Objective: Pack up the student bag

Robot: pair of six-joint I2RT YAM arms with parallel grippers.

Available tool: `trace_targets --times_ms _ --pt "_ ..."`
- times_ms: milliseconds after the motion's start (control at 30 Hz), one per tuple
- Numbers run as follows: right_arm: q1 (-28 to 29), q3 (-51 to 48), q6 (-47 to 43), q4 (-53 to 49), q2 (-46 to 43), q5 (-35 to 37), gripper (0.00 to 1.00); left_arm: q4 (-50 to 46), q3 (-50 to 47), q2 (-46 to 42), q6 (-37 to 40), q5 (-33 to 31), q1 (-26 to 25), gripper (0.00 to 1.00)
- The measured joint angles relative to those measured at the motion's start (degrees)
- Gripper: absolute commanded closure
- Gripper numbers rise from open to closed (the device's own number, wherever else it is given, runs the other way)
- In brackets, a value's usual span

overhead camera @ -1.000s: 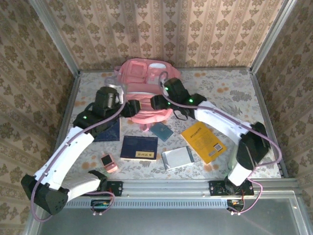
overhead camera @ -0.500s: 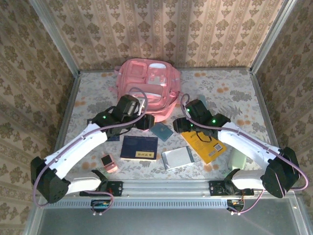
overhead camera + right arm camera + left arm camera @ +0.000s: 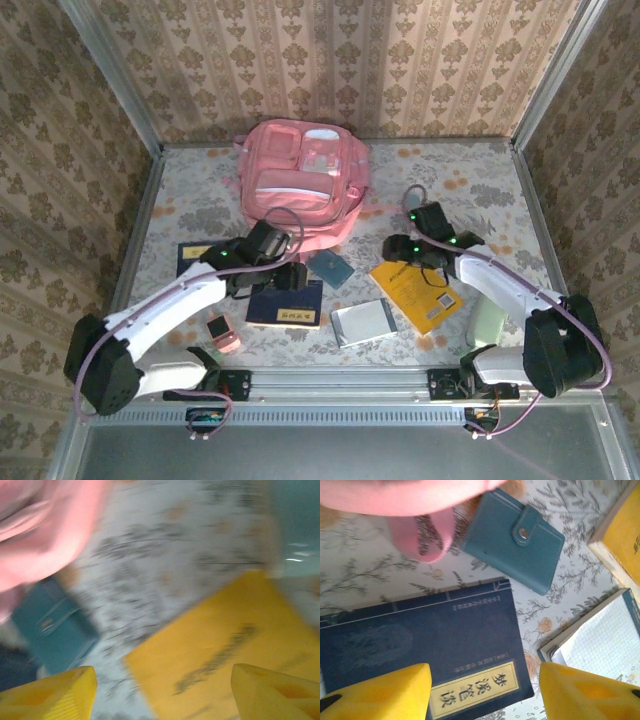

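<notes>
**Clerk:** Item one, the student bag (image 3: 303,180). Location?

**Checker:** Upper centre of the top view, lying flat at the far side of the desk (image 3: 470,190), front pockets up. You cannot tell from here whether its main opening is unzipped.

**Clerk:** Item two, the left hand (image 3: 485,692). Condition?

**Checker:** Fingers spread with nothing between them, hanging over the dark blue book (image 3: 420,645) in the lower half of its wrist view. The teal wallet (image 3: 512,540) lies near the book's far corner, at the upper right.

**Clerk:** Item three, the right hand (image 3: 162,692).

**Checker:** Also spread and empty, above the yellow book (image 3: 225,645). That view is blurred, so read nothing finer from it.

**Clerk:** Loose stock?

**Checker:** A grid notebook (image 3: 362,322) at lower centre and a small pink item (image 3: 222,333) at lower left.

**Clerk:** Handling note for the step in hand?

**Checker:** It looks like you are about to lift the dark blue book.
- A thin book lying flat offers little edge, so set your fingers square across its narrow width.
- Come down level, and close only once both tips sit outside the covers.
- Keep clear of the wallet and the notebook.
- Confirm the bag's mouth is open before you carry anything over.
</notes>
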Motion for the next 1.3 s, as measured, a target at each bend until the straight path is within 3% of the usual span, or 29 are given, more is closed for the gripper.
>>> trace_targets --times_ms 200,367,533,933,1300 --pt "-5.53 -6.08 5.42 1.31 -2.69 5.07 0.25 2.12 11.34 17.25 1.33 1.36 -6.62 0.41" --pt "-13.94 -10.82 8.33 4.28 -2.23 5.25 0.24 7.02 24.11 32.22 1.53 7.34 -9.49 0.42" --pt "-14.71 -10.95 8.94 5.95 -0.39 4.11 0.24 8.46 32.30 43.58 1.88 14.51 -10.03 0.44" --pt "-14.71 -14.08 9.81 6.73 -7.06 4.02 0.24 4.48 39.54 48.65 5.49 25.27 -11.93 0.44" --pt "-15.65 -14.95 10.21 6.71 -7.50 4.68 0.24 -0.55 43.28 54.27 6.05 29.09 -13.79 0.43"
